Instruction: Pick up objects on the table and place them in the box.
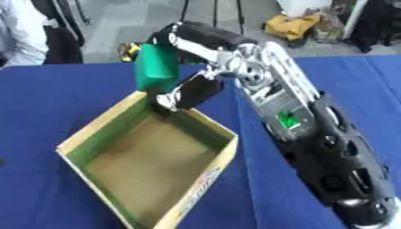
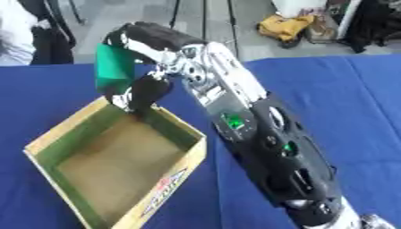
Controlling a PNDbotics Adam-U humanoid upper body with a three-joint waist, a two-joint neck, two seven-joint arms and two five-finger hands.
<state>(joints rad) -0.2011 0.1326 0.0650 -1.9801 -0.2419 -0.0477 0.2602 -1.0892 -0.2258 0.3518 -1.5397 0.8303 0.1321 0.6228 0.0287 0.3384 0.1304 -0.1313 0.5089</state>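
Fingers (image 1: 186, 96) of the right hand (image 1: 196, 85) are curled round a green block (image 1: 156, 67), holding it above the far corner of the open cardboard box (image 1: 86, 134), clear above the level of the rim. The right arm (image 1: 313, 134) reaches in from the lower right across the blue tabletop (image 1: 47, 98). The left hand appears in neither view.

Progress: the box interior appears bare, so the green block would be the first item in; it is carried to the box but not yet released. No other loose objects can be seen on the visible tabletop, so what remains beyond this placement cannot be judged.

Markings: the near outer wall of the box carries a printed strip (image 2: 167, 183) in red and blue; its writing cannot be read.
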